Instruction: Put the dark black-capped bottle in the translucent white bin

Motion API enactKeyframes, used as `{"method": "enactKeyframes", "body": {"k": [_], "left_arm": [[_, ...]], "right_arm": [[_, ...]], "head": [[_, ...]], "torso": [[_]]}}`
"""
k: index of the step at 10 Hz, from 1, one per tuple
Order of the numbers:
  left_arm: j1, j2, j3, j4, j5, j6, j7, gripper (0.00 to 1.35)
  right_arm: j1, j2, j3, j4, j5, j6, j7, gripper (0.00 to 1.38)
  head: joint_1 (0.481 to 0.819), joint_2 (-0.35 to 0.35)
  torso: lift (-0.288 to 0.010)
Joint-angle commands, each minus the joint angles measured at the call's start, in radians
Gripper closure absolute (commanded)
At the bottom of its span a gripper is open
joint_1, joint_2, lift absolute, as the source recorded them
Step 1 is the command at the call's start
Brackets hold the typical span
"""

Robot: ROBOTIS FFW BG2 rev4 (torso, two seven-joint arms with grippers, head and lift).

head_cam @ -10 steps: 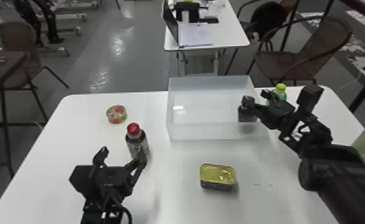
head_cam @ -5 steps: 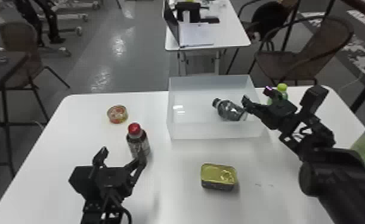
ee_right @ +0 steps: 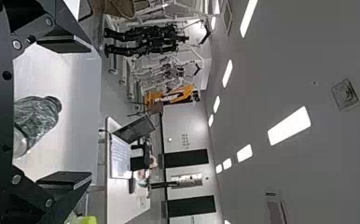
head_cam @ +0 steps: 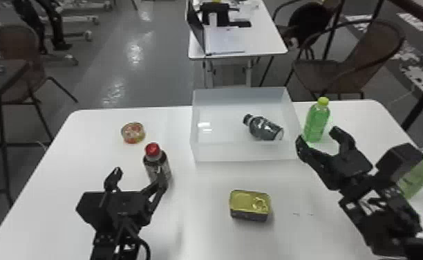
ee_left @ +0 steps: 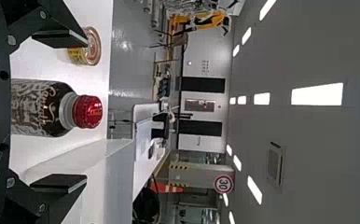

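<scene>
The dark black-capped bottle (head_cam: 264,128) lies on its side in the translucent white bin (head_cam: 245,152), near the bin's right side, cap toward the left. My right gripper (head_cam: 316,135) stands open just outside the bin's right wall, holding nothing. In the right wrist view the bottle (ee_right: 36,119) lies beyond the spread fingers of my right gripper (ee_right: 66,112). The left arm is parked at the front left, its gripper (head_cam: 139,177) open beside the red-capped bottle (head_cam: 157,166). In the left wrist view that gripper (ee_left: 59,111) has the red-capped bottle (ee_left: 38,108) between its fingers, untouched by the tips.
A round tin (head_cam: 133,132) sits at the back left and a gold-lidded rectangular can (head_cam: 250,204) in front of the bin. A green bottle (head_cam: 316,121) stands right of the bin, behind my right gripper. Another greenish bottle (head_cam: 420,173) is at the right edge, beside the right arm.
The black-capped bottle was upright at my right gripper, then tipped over to the left and now lies in the bin. The right gripper let go of it and moved slightly right. The left arm kept still.
</scene>
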Motion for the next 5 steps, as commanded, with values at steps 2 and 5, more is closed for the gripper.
{"method": "enactKeyframes", "body": {"k": [2,5], "left_arm": [[0.019,-0.003,0.007,-0.005,0.001,-0.002,0.0,0.26],[0.007,0.012,-0.028,-0.005,-0.002,0.034,0.003,0.26]], "right_arm": [[0.137,-0.002,-0.001,-0.089,0.008,0.055,-0.015,0.31],[0.203,0.032,-0.008,-0.14,0.04,0.096,-0.041,0.31]], "head": [[0.695,0.07],[0.695,0.08]], "torso": [[-0.093],[-0.093]]}}
